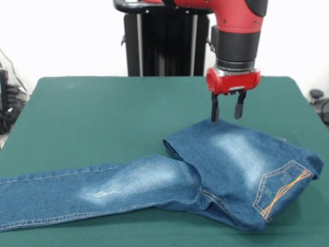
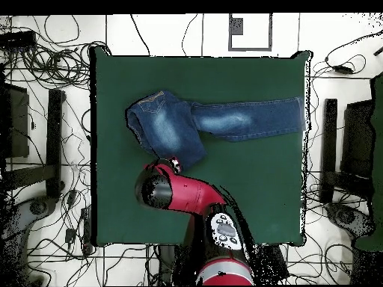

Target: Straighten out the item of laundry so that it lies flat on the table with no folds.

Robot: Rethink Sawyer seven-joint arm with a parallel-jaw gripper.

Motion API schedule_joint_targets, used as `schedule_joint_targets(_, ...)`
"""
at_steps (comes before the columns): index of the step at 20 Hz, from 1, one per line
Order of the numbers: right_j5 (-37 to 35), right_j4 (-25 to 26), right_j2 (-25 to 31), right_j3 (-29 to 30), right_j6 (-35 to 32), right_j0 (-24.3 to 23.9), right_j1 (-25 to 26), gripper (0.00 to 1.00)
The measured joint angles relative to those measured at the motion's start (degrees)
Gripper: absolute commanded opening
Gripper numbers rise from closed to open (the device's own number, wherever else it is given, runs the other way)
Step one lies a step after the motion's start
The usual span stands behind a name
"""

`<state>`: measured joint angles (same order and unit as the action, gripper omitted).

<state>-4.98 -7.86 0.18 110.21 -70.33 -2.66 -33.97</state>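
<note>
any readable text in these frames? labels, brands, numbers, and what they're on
None readable.
jeans: orange embroidery on the back pocket is a crossing-line pattern, not letters; a small pale stitched mark on the leg, no legible characters.
arm: a grey panel near the base, markings too small to read.
gripper: no label visible.

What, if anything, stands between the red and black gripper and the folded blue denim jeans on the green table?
Nothing visible does. The open gripper hangs just above the far edge of the folded blue denim jeans, with only air below its tips. The dark green cloth table around the jeans carries no other object.
</note>
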Motion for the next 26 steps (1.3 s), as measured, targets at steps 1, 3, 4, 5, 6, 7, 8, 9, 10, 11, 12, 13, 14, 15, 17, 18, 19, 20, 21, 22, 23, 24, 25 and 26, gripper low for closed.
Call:
schedule_joint_targets(1, 0.0, 0.0, 0.0, 0.0, 0.0, 0.0, 0.0, 1.0)
schedule_joint_targets(3, 0.0, 0.0, 0.0, 0.0, 0.0, 0.0, 0.1, 1.0)
schedule_joint_targets(4, 0.0, 0.0, 0.0, 0.0, 0.0, 0.0, 0.1, 1.0)
schedule_joint_targets(5, 0.0, 0.0, 0.0, 0.0, 0.0, 0.0, 0.1, 1.0)
schedule_joint_targets(6, 0.0, 0.0, 0.0, 0.0, 0.0, 0.0, 0.2, 1.0)
schedule_joint_targets(7, 0.0, 0.0, 0.0, 0.0, 0.0, 0.0, 0.2, 1.0)
schedule_joint_targets(8, 0.0, 0.0, 0.0, 0.0, 0.0, 0.0, 0.3, 1.0)
schedule_joint_targets(9, 0.0, 0.0, 0.0, 0.1, 0.0, 0.0, 0.4, 1.0)
schedule_joint_targets(10, 0.0, 0.0, 0.0, 0.1, 0.0, 0.0, 0.5, 1.0)
schedule_joint_targets(11, 0.0, 0.0, 0.0, 0.1, 0.0, 0.0, 0.5, 1.0)
schedule_joint_targets(12, 0.0, 0.0, 0.0, 0.1, 0.0, 0.0, 0.6, 1.0)
schedule_joint_targets(13, 0.0, 0.0, 0.0, 0.1, 0.0, 0.0, 0.7, 1.0)
schedule_joint_targets(14, 0.0, 0.0, 0.0, 0.1, 0.0, 0.0, 0.9, 1.0)
schedule_joint_targets(15, 0.0, 0.0, 0.0, 0.1, 0.0, 0.0, 1.1, 1.0)
schedule_joint_targets(17, 0.0, 0.0, 0.0, 0.1, 0.0, 0.0, 1.8, 1.0)
schedule_joint_targets(18, 0.0, 0.0, 0.0, 0.1, 0.0, 0.0, 1.9, 1.0)
schedule_joint_targets(19, 0.0, 0.0, 0.0, 0.1, 0.0, 0.0, 1.9, 1.0)
schedule_joint_targets(20, 0.0, 0.0, 0.0, 0.1, 0.0, 0.0, 2.0, 1.0)
schedule_joint_targets(21, 0.0, 0.0, 0.0, 0.1, 0.0, 0.0, 2.1, 1.0)
schedule_joint_targets(22, 0.0, 0.0, 0.0, 0.1, 0.0, 0.0, 2.2, 1.0)
schedule_joint_targets(23, 0.0, 0.0, 0.0, 0.1, 0.0, 0.0, 2.3, 1.0)
schedule_joint_targets(24, 0.0, 0.0, 0.0, 0.1, 0.0, 0.0, 2.5, 1.0)
schedule_joint_targets(25, 0.0, 0.0, 0.0, 0.1, 0.0, 0.0, 2.8, 1.0)
schedule_joint_targets(26, 0.0, 0.0, 0.0, 0.1, 0.0, 0.0, 3.0, 1.0)
